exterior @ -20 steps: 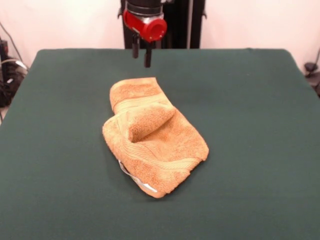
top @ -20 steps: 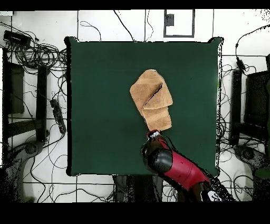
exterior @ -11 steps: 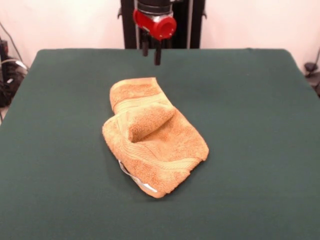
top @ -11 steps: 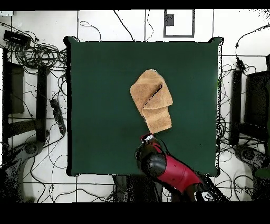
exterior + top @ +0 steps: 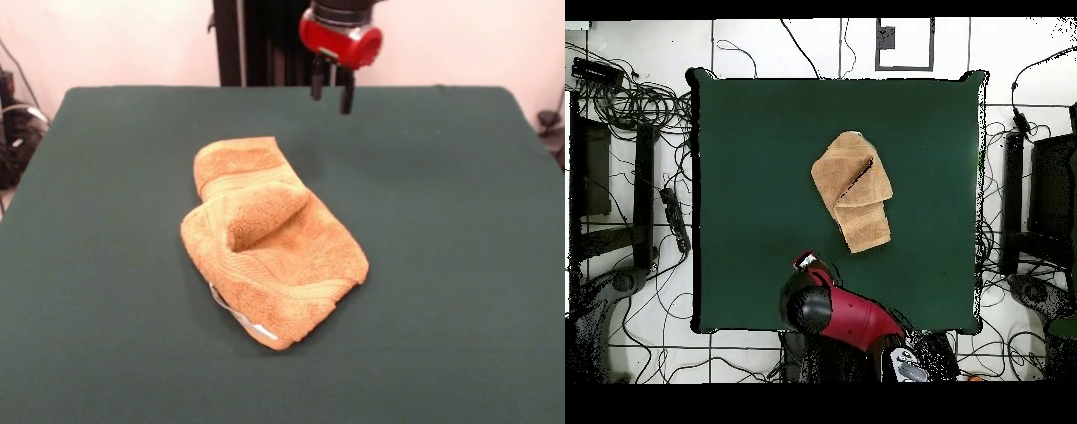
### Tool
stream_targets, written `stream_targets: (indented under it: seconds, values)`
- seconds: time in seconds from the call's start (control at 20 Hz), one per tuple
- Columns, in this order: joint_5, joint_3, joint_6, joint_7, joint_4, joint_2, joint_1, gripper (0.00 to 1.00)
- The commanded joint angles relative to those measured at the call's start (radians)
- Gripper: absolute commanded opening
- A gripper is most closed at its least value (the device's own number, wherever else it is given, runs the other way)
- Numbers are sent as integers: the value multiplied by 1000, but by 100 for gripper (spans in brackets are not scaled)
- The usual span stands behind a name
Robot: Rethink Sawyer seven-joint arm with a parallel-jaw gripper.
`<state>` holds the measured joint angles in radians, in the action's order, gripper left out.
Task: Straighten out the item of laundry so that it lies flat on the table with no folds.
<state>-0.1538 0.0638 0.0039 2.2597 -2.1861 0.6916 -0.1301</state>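
The item of laundry (image 5: pixel 269 238), an orange-tan terry towel, lies crumpled near the middle of the dark green table (image 5: pixel 459 230), with one corner folded over itself and a white label (image 5: pixel 237 316) at its near edge. From above, the towel (image 5: pixel 853 190) shows overlapping flaps. My gripper (image 5: pixel 330 92) hangs open and empty over the table's far side, beyond and to the right of the towel and well apart from it. In the overhead view the gripper (image 5: pixel 805 262) sits below and left of the towel, on the red arm (image 5: pixel 850 318).
The black pedestal column (image 5: pixel 256 40) stands behind the table's far edge. Tangled cables (image 5: pixel 635 95) and dark equipment (image 5: pixel 1055 185) lie on the floor round the table (image 5: pixel 745 130).
The arm has swung sideways along the table's far side, rightwards in the front view and leftwards in the overhead view. The towel has not moved.
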Motion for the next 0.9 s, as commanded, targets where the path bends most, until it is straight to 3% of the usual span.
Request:
stream_targets:
  seconds: [0.05, 0.35, 0.9]
  values:
    - [-102, -77, 119, 170, 117, -54, 57, 100]
    - [-106, -62, 203, 120, 231, -87, 84, 100]
    - [-17, -36, 364, 33, 390, -98, 70, 100]
